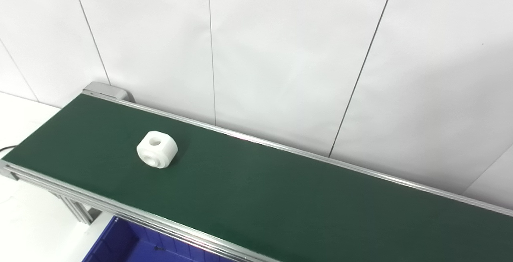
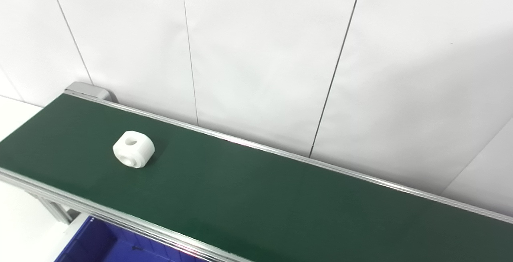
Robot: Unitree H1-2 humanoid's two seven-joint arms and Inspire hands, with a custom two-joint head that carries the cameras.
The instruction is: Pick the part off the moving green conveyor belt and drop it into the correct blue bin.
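A white blocky part (image 1: 156, 149) with a round hole in its top and a round boss on its front face lies on the green conveyor belt (image 1: 256, 190), toward the belt's left end. It also shows in the right eye view (image 2: 134, 149). Part of a blue bin (image 1: 132, 244) shows below the belt's near rail at the bottom left. Neither hand is in view.
The belt runs from upper left to lower right between aluminium side rails (image 1: 120, 210). A white panelled wall (image 1: 280, 53) stands right behind the belt. A white surface (image 1: 24, 222) lies to the left of the belt's end, with a frame leg (image 1: 76, 210) under it.
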